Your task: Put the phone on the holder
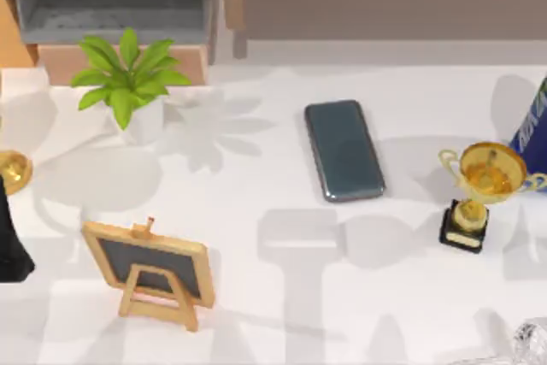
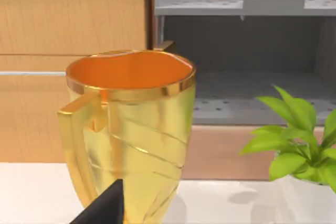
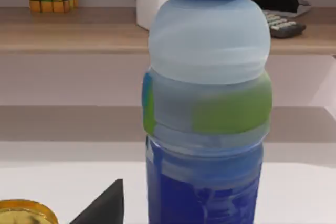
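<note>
Phone (image 1: 344,150) lies flat just left of the trophy (image 1: 479,194), holder (image 1: 154,269) well left of it; pincer states cannot be told, and a careless reach might topple the trophy.

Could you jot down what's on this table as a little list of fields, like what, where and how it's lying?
phone: lying flat on the white table, middle right, nothing touching it
holder: small wooden easel with a dark panel, standing front left, nothing on it
potted plant: back left, upright
small trophy: gold on a black base, right of the phone
gold cup: at the left edge, close in front of the left arm's camera
bottle: blue cap, at the right edge, close in front of the right arm's camera
task progress: phone not yet picked up
</note>
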